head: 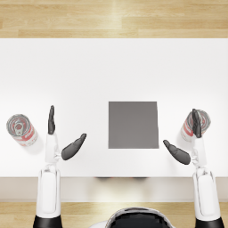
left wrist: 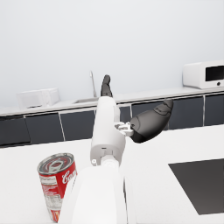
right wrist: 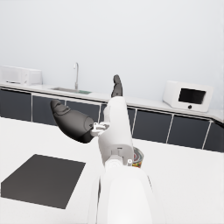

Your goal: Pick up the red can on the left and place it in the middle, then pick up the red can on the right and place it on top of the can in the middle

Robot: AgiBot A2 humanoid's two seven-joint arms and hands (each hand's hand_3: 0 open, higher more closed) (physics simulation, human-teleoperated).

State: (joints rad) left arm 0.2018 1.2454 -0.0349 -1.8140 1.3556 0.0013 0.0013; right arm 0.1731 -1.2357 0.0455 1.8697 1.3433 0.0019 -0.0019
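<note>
While left can [head: 22, 129] stands untouched at tabletop [head: 89, 71] left edge, left hand [head: 62, 140] hovers beside it, spread, empty. Right hand [head: 187, 142] likewise empty, by right can [head: 195, 124]. Advice: close around mid-body, keep upright, set centred on grey mat [head: 133, 124].

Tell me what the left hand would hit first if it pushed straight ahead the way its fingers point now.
Probably nothing on the table. In the head view the left hand points away from the robot over bare white table; the left red can sits off to its outer side and the grey mat to its inner side.
</note>
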